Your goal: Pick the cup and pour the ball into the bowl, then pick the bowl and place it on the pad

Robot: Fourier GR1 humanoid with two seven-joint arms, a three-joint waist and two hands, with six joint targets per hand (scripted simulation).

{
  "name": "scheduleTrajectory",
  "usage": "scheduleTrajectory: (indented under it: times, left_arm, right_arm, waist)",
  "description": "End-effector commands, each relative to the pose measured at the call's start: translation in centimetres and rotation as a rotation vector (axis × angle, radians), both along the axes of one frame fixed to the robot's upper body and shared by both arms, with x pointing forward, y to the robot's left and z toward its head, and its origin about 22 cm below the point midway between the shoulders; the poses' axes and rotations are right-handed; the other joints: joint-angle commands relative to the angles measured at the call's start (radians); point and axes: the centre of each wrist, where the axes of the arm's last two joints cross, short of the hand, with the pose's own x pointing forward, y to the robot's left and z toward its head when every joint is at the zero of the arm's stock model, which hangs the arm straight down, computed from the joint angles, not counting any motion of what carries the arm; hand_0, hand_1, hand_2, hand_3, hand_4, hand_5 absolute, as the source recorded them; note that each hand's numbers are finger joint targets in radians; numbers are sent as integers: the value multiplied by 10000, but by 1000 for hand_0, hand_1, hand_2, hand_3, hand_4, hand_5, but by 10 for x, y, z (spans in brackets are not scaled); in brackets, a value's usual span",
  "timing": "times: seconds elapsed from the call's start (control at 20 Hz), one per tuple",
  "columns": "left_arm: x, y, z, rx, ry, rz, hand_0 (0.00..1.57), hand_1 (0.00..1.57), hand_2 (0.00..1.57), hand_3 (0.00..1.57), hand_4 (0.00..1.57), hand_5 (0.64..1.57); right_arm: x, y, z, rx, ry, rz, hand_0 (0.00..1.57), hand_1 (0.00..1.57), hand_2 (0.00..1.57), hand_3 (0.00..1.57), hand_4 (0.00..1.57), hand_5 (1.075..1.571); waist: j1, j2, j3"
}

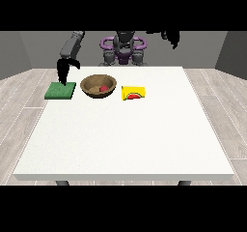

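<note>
A brown bowl (pixel 98 86) stands on the white table (pixel 125 139) near its far edge, with a red ball (pixel 103 88) inside it. To its right a yellow cup (pixel 133 93) lies on its side, showing a red watermelon slice printed on it. Left of the bowl lies the green pad (pixel 61 90). The hand at the view's left (pixel 62 69) hangs just above the pad's far edge, its fingers pointing straight down and holding nothing. High over the table's far right, the hand at the view's right (pixel 171 36) holds nothing either, its fingers relaxed and well away from the cup.
The robot's torso (pixel 123 50) stands behind the far edge of the table. Bowl, cup and pad form a row along the far left part of the tabletop.
</note>
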Motion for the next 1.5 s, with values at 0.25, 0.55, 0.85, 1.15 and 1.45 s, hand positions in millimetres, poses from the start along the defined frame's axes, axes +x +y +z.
scheduleTrajectory:
  times: [0.25, 0.55, 0.85, 1.15, 1.45]
  left_arm:
    - [11, 152, 73, -1035, -790, -1713, 0, 0, 0, 0, 351, 1504]
    - [2, 202, 60, -1374, -916, -933, 0, 0, 0, 0, 284, 1508]
    - [-8, 244, 73, -1546, -429, -503, 0, 0, 0, 0, 243, 1502]
    - [-18, 257, 76, -1478, -761, -81, 0, 0, 0, 0, 224, 1494]
    - [-23, 261, 100, -1517, -1098, -641, 0, 0, 0, 0, 253, 1515]
  right_arm:
    - [15, 34, -10, 591, -653, -722, 0, 0, 0, 0, 0, 1569]
    - [22, 61, -40, 712, -387, -99, 0, 0, 0, 0, 0, 1568]
    - [41, 85, -46, 455, 80, 320, 0, 0, 0, 0, 0, 1569]
    - [54, 93, -50, 920, -40, 543, 0, 0, 0, 0, 0, 1569]
    - [37, 100, -77, 742, 2021, -999, 1571, 1571, 1571, 1507, 791, 1427]
  waist:
    - [680, 941, 86]
    - [-32, 1104, 99]
    - [-317, 790, 97]
    - [-495, 953, 99]
    - [109, 1266, 101]
